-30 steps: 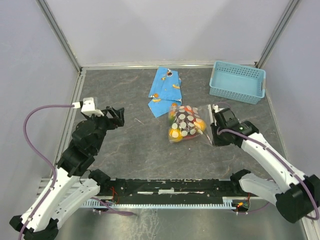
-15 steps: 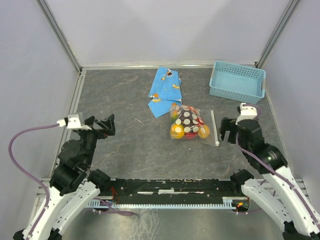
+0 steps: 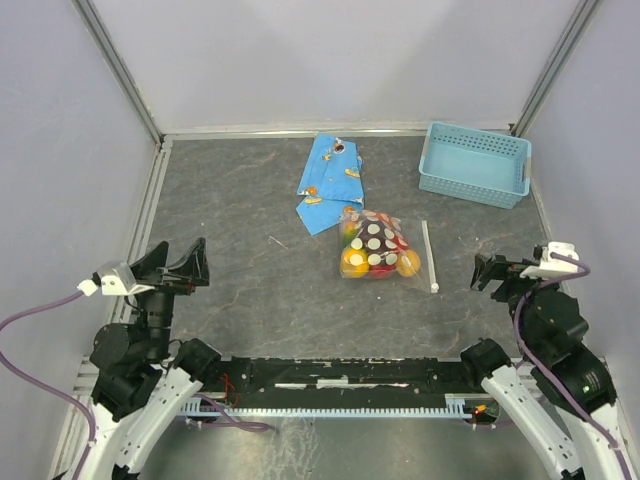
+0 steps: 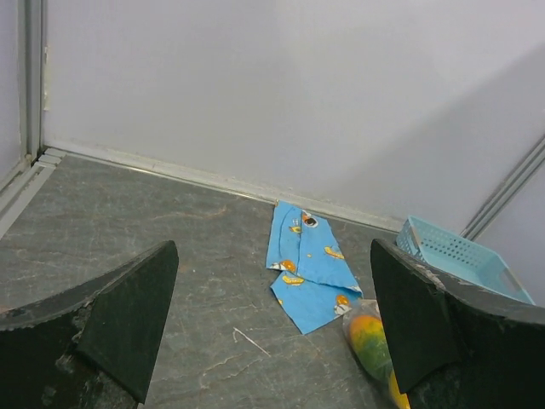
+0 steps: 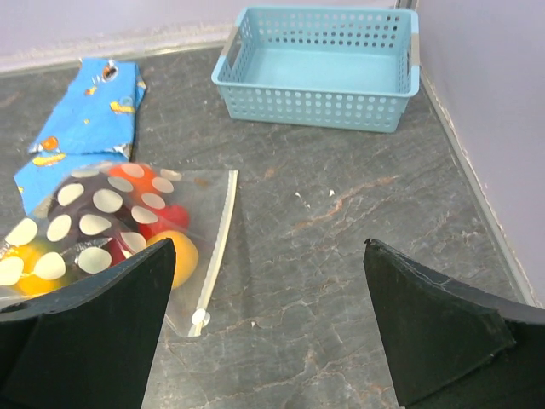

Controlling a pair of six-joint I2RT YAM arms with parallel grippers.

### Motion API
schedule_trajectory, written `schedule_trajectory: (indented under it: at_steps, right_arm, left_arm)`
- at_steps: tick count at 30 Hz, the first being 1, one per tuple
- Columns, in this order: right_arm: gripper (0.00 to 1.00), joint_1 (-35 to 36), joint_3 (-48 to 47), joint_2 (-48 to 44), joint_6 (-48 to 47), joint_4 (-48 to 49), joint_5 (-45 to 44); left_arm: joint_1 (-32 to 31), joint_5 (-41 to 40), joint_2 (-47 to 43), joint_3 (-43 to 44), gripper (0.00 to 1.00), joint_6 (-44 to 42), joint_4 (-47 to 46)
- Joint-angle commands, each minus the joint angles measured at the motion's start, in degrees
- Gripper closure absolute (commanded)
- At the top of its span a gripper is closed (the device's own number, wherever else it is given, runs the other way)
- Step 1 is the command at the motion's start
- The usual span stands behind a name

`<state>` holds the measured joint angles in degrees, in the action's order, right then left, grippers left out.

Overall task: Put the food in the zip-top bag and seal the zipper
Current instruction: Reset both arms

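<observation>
The zip-top bag, clear with white dots, lies flat in the middle of the table with the food inside it: red, orange, yellow and dark round fruits. Its zipper runs as a whitish strip along the right edge, and the slider sits at the near end. My left gripper hangs open near the front left, far from the bag. My right gripper is open at the front right, a short way from the zipper. Both hold nothing. The left wrist view catches the bag's edge beside the right finger.
A flat blue wrapper with orange prints lies behind the bag. A light-blue mesh basket stands at the back right corner. Walls close the table on the left, back and right.
Both arms pulled back toward the near edge and rose. My right gripper let go at the bag's zipper end and opened wide. The bag settled flat.
</observation>
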<state>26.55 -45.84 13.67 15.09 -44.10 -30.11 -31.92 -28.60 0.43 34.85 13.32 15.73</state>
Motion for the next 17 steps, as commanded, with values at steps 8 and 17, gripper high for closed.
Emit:
schedule_trajectory:
  at_steps: [8,17]
  right_arm:
    - [0.01,-0.1,0.5,-4.1,-2.8,5.4,-0.9]
    - [0.01,-0.1,0.2,-5.4,-3.1,5.8,0.1]
  left_arm:
    - [2.9,1.1,-0.2,-1.3,0.01,-2.9,-3.7]
    - [3.9,3.0,-0.2,-1.7,0.00,-2.8,-4.2]
